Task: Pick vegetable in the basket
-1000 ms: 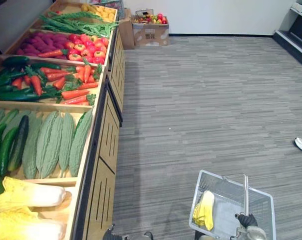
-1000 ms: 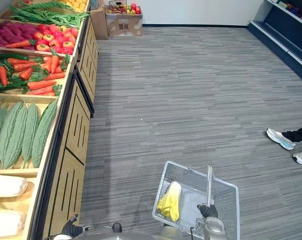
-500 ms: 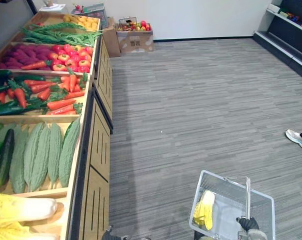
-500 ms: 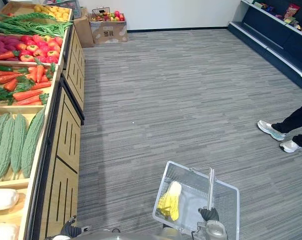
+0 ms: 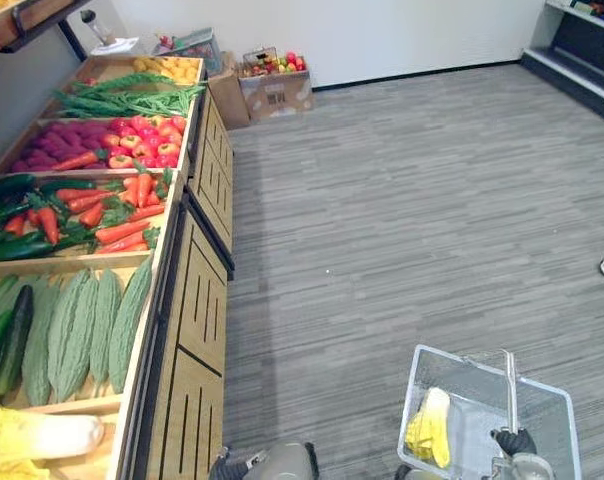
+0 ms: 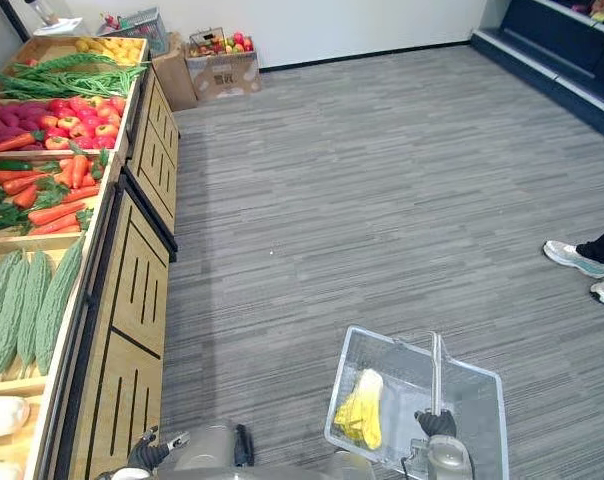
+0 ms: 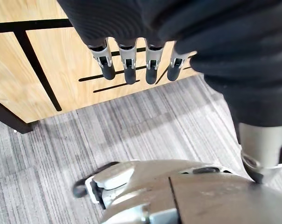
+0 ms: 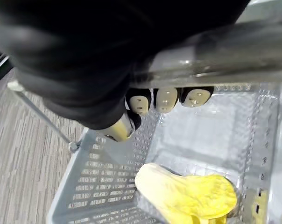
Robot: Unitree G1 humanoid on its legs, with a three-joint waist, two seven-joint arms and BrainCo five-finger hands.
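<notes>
We see the right hand with its fingers curled tightly round the handle of a pale perforated shopping basket; the thumb closes against the bar from the other side. The basket hangs low on the robot's right over the grey striped carpet floor; we cannot tell whether it touches the floor. Inside it lies one napa cabbage, yellow-leaved with a white stem, against the wall nearer the wooden produce stand.

The left hand hangs beside the stand's slotted front panel; its fingers are straight, slightly apart and hold nothing.

The stand runs along the robot's left in separate compartments. Nearest are more napa cabbages; next come bitter gourds with dark cucumbers beside them; then carrots among dark green vegetables; then red apples next to purple sweet potatoes; then long green beans.

Past the far end of the stand, a cardboard box of mixed fruit stands by the white wall. A person's shoes show at the right edge, well apart from the basket.
</notes>
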